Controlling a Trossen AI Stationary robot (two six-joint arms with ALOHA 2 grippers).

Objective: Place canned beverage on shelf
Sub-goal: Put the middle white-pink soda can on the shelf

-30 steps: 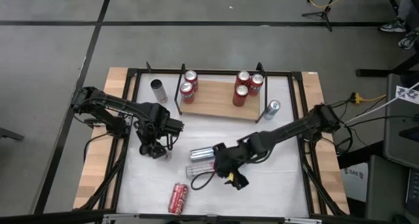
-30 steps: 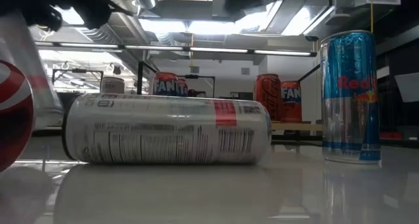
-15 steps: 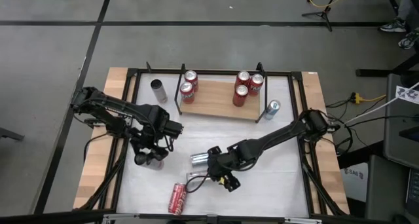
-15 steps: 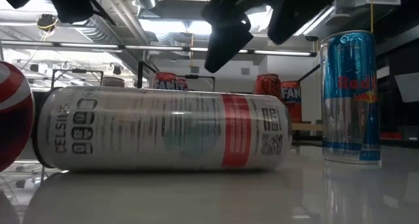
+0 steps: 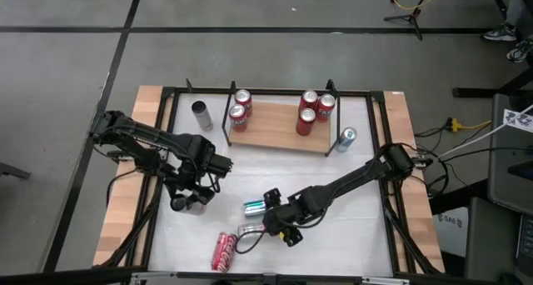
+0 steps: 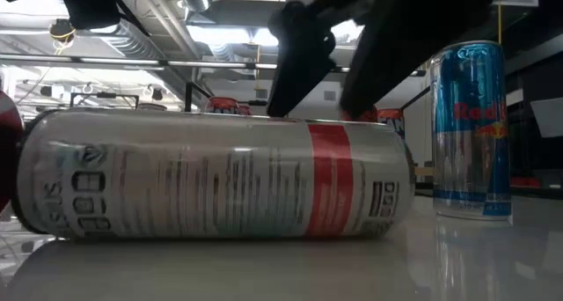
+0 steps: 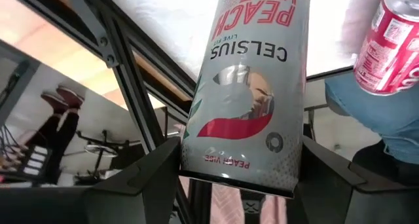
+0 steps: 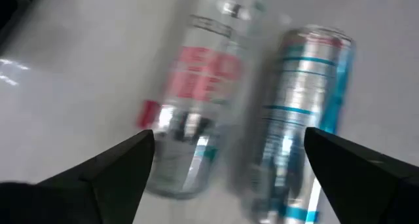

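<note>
My left gripper (image 5: 190,202) at the table's left is shut on a silver Celsius can (image 7: 252,86). My right gripper (image 5: 275,225) is open and hangs low over two cans lying side by side on the table, a silver one with a red band (image 6: 220,178) and a silver-teal one (image 8: 304,112). Its fingers stand on either side of the pair. The shelf (image 5: 275,128), a small wooden board, stands at the far middle. It carries two red cans (image 5: 240,107) at its left end and three (image 5: 314,108) at its right. My left gripper pinches the Celsius can between its two fingers (image 7: 154,175), across the can's end (image 7: 239,175) nearest the wrist. The can points away from the gripper, slanting downward. It clears the table. Whether my right gripper touches the lying cans, I cannot tell.
A red can (image 5: 223,250) lies near the table's near edge. A blue-silver Red Bull can (image 5: 346,137) stands right of the shelf, and a grey can (image 5: 201,114) stands left of it. A black frame (image 5: 166,152) and wooden strips border the white top.
My right gripper has come down and toward the table's left and near edge, and stands over the two lying cans, still open. The red-banded can has rolled toward the near edge. My left gripper has rolled about its own axis with the Celsius can.
</note>
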